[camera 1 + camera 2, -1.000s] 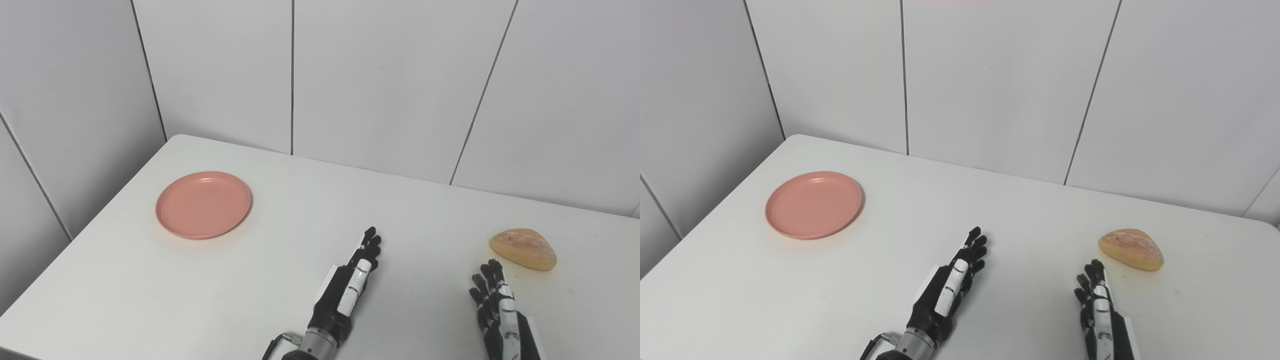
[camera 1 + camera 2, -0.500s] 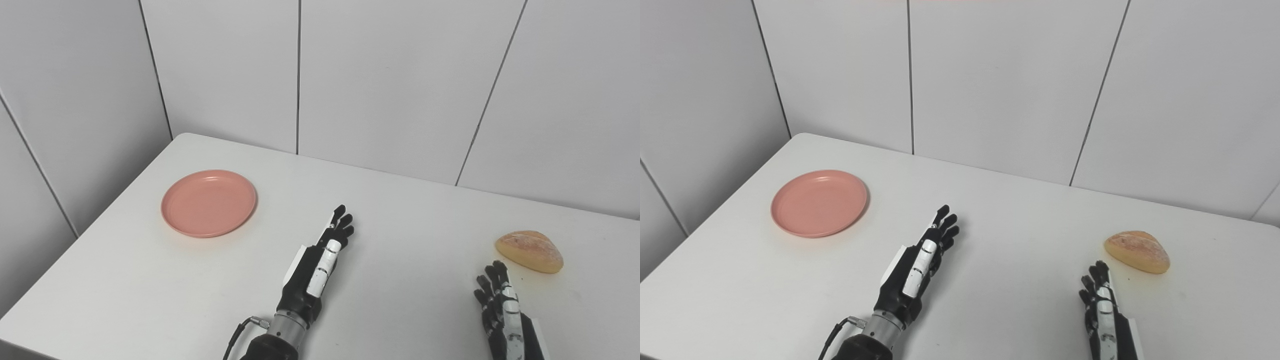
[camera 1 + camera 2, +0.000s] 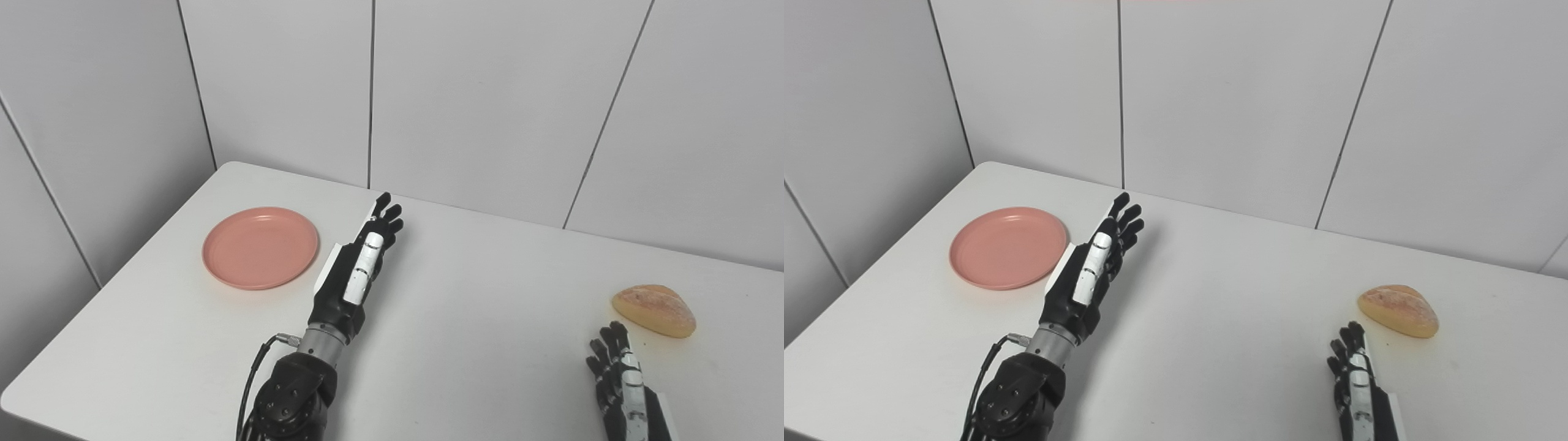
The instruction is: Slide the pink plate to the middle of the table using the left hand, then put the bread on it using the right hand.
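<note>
The pink plate (image 3: 260,247) sits at the surface's (image 3: 478,318) left; the left hand (image 3: 358,266), open and empty, hovers just beside it. Best to press a fingertip inside the rim, then drag gently centreward.

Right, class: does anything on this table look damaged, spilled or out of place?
Nothing stands out. The pink plate lies flat and empty, the bread sits whole, and both the left hand and right hand are open.
</note>
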